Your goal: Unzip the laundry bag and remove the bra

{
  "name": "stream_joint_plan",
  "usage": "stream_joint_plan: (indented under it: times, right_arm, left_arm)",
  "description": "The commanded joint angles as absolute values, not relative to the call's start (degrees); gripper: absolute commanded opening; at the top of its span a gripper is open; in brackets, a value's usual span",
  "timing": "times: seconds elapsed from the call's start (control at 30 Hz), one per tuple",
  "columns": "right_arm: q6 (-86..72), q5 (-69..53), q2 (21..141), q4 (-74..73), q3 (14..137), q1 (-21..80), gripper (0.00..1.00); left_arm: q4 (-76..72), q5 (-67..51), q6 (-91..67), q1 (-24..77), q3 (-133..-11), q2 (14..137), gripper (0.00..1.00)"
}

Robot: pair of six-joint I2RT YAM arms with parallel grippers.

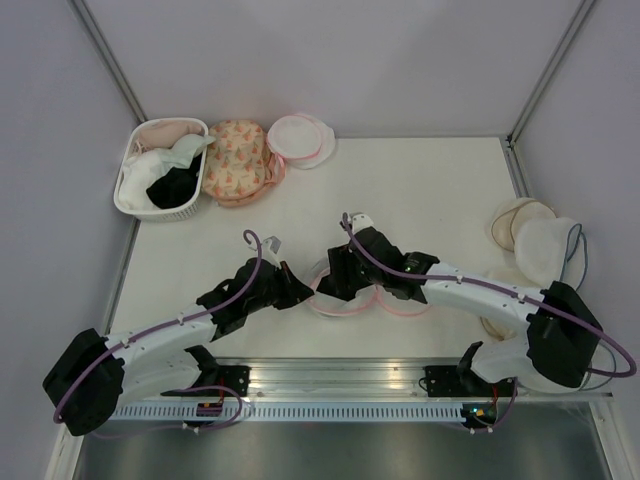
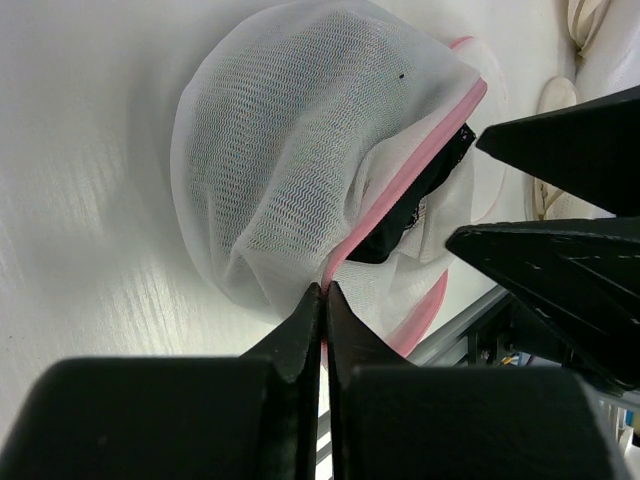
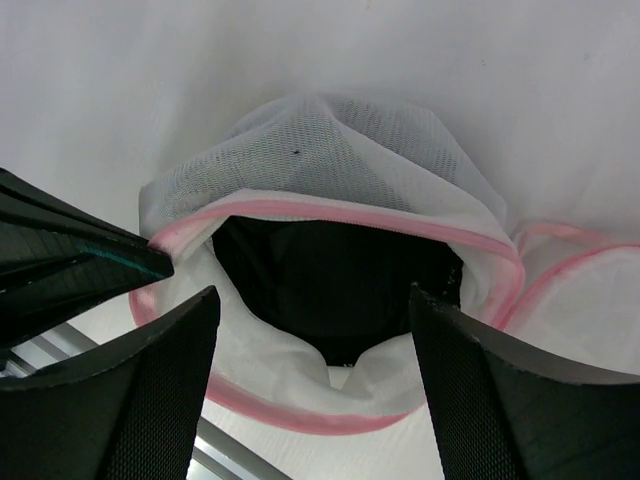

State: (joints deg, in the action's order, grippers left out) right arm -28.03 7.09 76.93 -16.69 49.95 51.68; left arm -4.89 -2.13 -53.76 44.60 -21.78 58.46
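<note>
The laundry bag point(image 1: 338, 308) lies near the table's front edge between the two arms. It is white mesh point(image 2: 290, 150) with pink zip edging, and its halves stand parted. Inside the gap I see the black bra point(image 3: 335, 280), also visible as a dark fold point(image 2: 415, 205) under the pink edge. My left gripper point(image 2: 325, 290) is shut on the bag's pink edging at the seam. My right gripper point(image 3: 312, 300) is open, its fingers straddling the bag's mouth on either side of the bra without touching it. In the top view both grippers point(image 1: 300, 290) point(image 1: 340, 275) meet over the bag.
A white basket point(image 1: 135, 185) with white and black garments stands at the back left. Beside it sit a peach floral bag point(image 1: 235, 160) and a white round bag point(image 1: 300, 140). More white domes point(image 1: 535, 240) lie at the right edge. A metal rail point(image 1: 340, 380) runs along the front.
</note>
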Motion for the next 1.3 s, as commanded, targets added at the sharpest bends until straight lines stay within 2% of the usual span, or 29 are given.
stream_joint_plan:
  times: [0.0, 0.2, 0.33, 0.37, 0.43, 0.47, 0.57, 0.7, 0.8, 0.93, 1.03, 1.2, 1.27]
  right_arm:
    - [-29.97, 5.98, 80.06, -10.65, 49.13, 52.29, 0.8]
    - [-31.55, 9.66, 87.0, -8.79, 49.83, 52.3, 0.75]
    - [-32.78, 13.79, 91.22, -8.35, 50.89, 52.29, 0.67]
    - [-32.87, 14.76, 91.75, -8.09, 50.8, 52.29, 0.59]
    - [-33.05, 14.94, 93.07, -6.86, 50.63, 52.38, 0.5]
    - [-33.05, 14.85, 93.51, -6.51, 50.63, 52.38, 0.34]
    - [-33.22, 14.59, 94.04, -6.24, 50.27, 52.38, 0.01]
    - [-32.35, 14.07, 89.49, -7.73, 49.13, 52.91, 0.01]
    - [-30.77, 8.37, 82.72, -7.74, 47.99, 53.09, 0.0]
    - [-28.74, -7.0, 73.24, -6.76, 47.19, 53.09, 0.0]
    - [-26.99, -16.59, 70.5, -8.87, 48.86, 53.09, 0.0]
    - [-21.9, -31.78, 70.4, -18.42, 52.38, 53.17, 0.0]
    - [-18.56, -34.18, 71.45, -22.57, 53.43, 53.43, 0.0]
  left_arm:
    - [-7.82, -3.25, -55.55, 44.65, -22.32, 58.71, 0.02]
    - [-8.09, -3.87, -56.07, 44.65, -22.24, 58.71, 0.02]
    - [-7.91, -3.78, -56.07, 44.65, -22.24, 58.36, 0.02]
    - [-7.91, -3.87, -56.07, 44.65, -22.24, 58.36, 0.02]
    - [-8.09, -3.96, -56.16, 44.65, -22.06, 58.45, 0.02]
    - [-8.17, -3.96, -56.25, 44.65, -21.97, 58.53, 0.02]
    - [-8.17, -4.13, -56.42, 44.65, -21.8, 58.62, 0.02]
    - [-7.56, -3.78, -56.34, 44.65, -21.71, 58.27, 0.02]
    - [-7.47, -3.52, -56.34, 44.65, -21.62, 58.18, 0.02]
    - [-7.47, -2.99, -56.51, 44.65, -22.06, 58.71, 0.02]
    - [-7.47, -2.9, -56.6, 44.65, -22.5, 59.06, 0.02]
    - [-6.15, -2.11, -56.25, 44.65, -23.64, 58.98, 0.02]
    - [-5.19, -1.5, -56.07, 44.56, -23.9, 58.63, 0.02]
